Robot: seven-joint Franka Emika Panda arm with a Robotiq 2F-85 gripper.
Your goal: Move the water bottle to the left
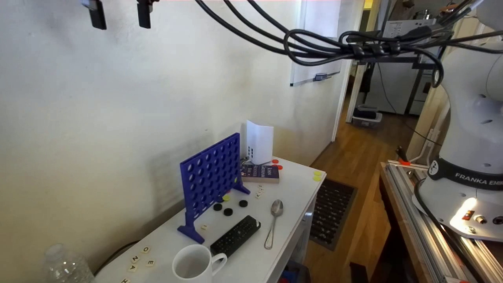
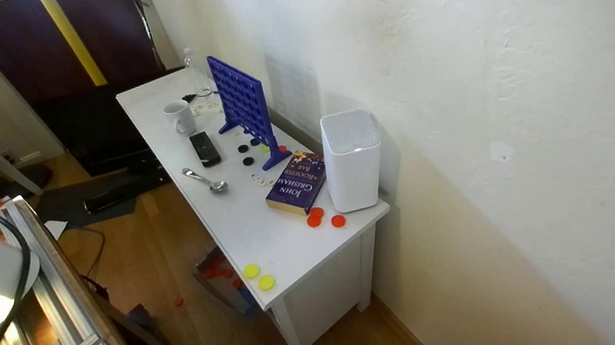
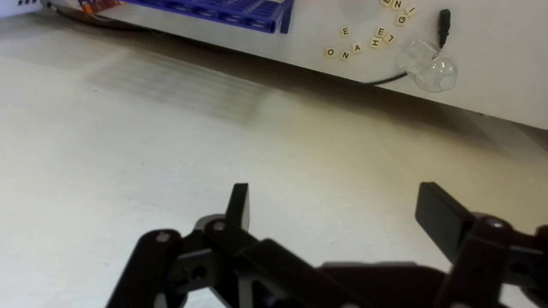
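The water bottle is small, clear and ribbed. It stands upright on the white table at the end by the wall. In an exterior view the bottle (image 1: 67,266) is cut off at the bottom left corner; the bottle (image 2: 199,77) is whole in an exterior view, beyond the blue grid game. In the wrist view the bottle (image 3: 428,66) lies at the upper right, seen from above. My gripper (image 1: 121,23) is high above the table, well apart from the bottle. In the wrist view the gripper (image 3: 334,201) has wide-apart fingers, with nothing between them but wall behind.
On the white table (image 2: 294,261) stand a blue grid game (image 1: 212,173), a white mug (image 1: 194,263) and a white box (image 2: 354,161). A remote (image 1: 235,236), a spoon (image 1: 274,220), a book (image 2: 297,182), letter tiles and discs lie there. A wall runs along the back.
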